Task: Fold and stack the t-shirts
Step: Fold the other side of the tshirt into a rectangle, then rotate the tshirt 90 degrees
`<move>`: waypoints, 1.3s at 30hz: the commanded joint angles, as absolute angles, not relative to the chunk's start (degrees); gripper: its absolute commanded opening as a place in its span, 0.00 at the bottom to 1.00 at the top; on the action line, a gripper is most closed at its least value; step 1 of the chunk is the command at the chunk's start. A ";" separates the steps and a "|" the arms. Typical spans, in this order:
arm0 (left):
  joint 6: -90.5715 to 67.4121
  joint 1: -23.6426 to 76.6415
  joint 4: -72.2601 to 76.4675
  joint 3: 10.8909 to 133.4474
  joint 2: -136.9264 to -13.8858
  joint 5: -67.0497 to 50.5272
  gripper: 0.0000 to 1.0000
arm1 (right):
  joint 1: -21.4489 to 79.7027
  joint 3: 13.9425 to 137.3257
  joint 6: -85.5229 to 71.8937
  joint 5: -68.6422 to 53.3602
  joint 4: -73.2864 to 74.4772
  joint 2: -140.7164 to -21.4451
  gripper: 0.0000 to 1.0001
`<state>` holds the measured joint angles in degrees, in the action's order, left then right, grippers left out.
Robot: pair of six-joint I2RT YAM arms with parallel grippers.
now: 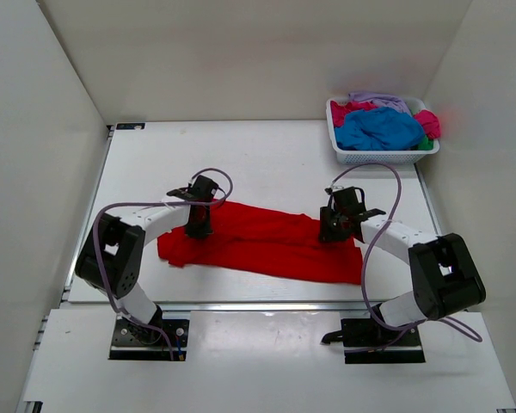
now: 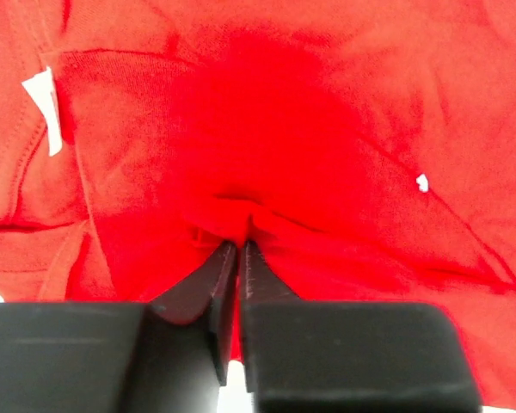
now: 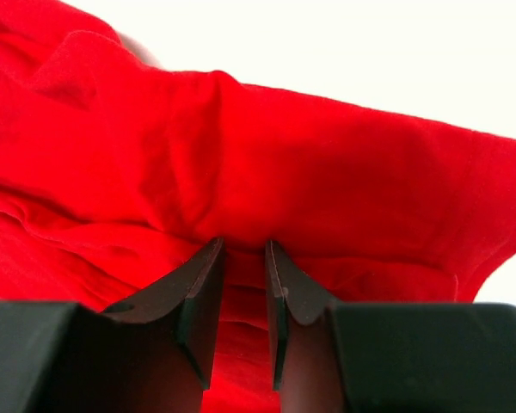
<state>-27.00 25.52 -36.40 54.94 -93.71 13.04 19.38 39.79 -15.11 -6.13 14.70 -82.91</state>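
T-shirt (image 1: 267, 245) pinched near its left end: left end effector (image 2: 241, 244) closed on fold, right end effector (image 3: 243, 244) part open over the cloth.

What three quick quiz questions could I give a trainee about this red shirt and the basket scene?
1. True or false: the red t-shirt lies inside the white basket.
2. Which pinches the red t-shirt: A the left hand alone, B the right hand alone, C both?
3. Fill in: the white basket stands at the far ____ corner of the table.
Key: 1 false; 2 A; 3 right.
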 commanded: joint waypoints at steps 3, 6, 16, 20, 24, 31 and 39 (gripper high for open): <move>-24.44 22.86 -34.02 52.47 -88.59 10.29 0.04 | 18.46 37.36 -15.91 -7.65 17.84 -82.18 0.24; -23.38 24.16 -35.50 54.57 -87.63 11.42 0.00 | 18.72 38.05 -15.64 -7.47 18.02 -82.44 0.24; -19.34 27.95 -30.85 56.87 -81.82 1.23 0.00 | 19.25 37.36 -15.90 -7.47 17.50 -83.32 0.23; -18.37 27.51 -32.25 57.39 -86.73 6.05 0.00 | 20.12 38.14 -15.91 -7.21 17.66 -83.50 0.23; -19.42 26.11 -37.69 58.97 -91.58 11.51 0.14 | 19.95 38.41 -15.65 -6.86 17.93 -83.41 0.23; -23.46 25.75 -36.21 53.27 -90.61 11.07 0.46 | 19.43 37.44 -15.47 -7.38 17.84 -83.49 0.23; -24.35 23.12 -33.49 52.46 -95.00 7.65 0.43 | 22.06 36.21 -18.44 -5.10 21.09 -82.88 0.23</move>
